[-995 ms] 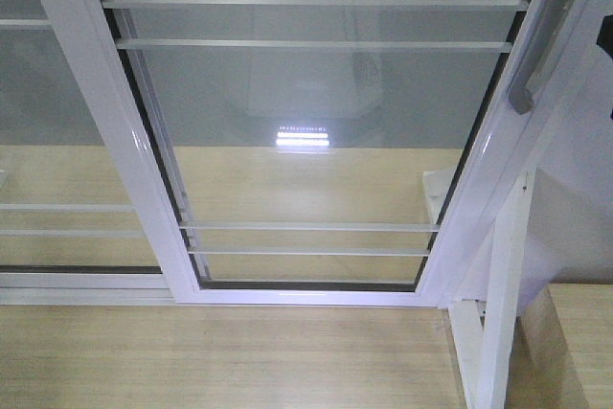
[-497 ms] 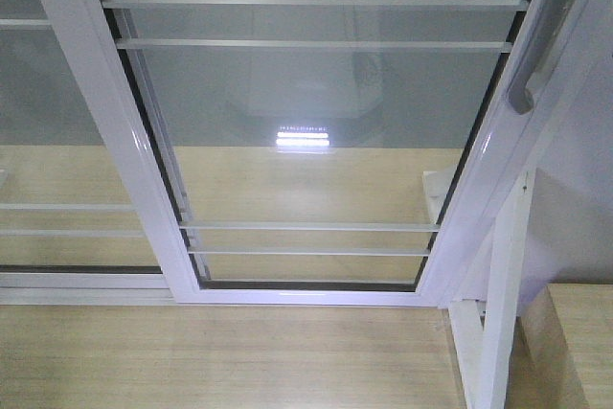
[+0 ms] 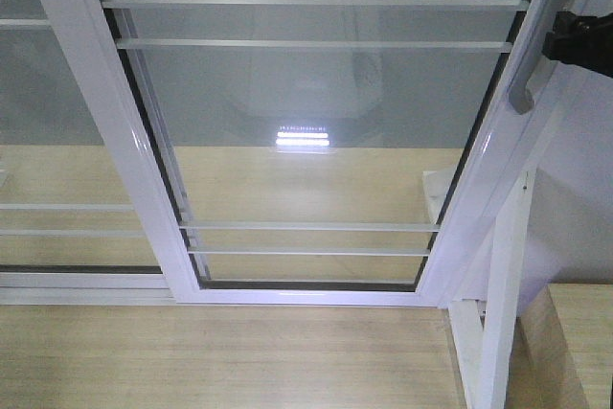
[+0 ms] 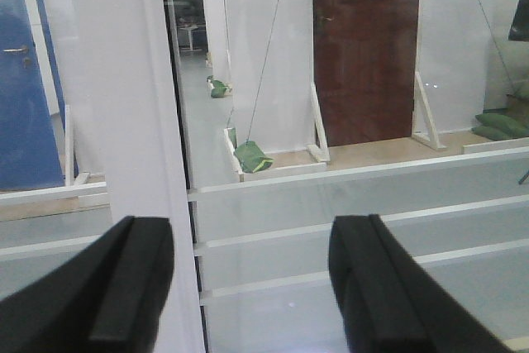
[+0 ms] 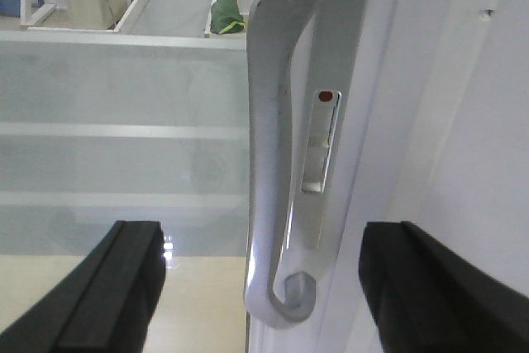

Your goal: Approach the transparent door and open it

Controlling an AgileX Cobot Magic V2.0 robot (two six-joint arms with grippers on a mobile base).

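The transparent door fills the front view, a glass panel in a white frame with thin white bars. Its curved grey handle runs along the right stile. My right gripper enters from the right edge beside that handle. In the right wrist view the handle stands between the spread black fingers of my right gripper, which is open and does not touch it. My left gripper is open too, facing a white stile and the glass, with nothing held.
A second white-framed glass panel stands left of the door. Wooden floor lies below. A white brace and a wooden box stand at the lower right. Beyond the glass are a brown door and green sandbags.
My right gripper has come into the front view from the right edge, up to the handle. The door itself has not moved.
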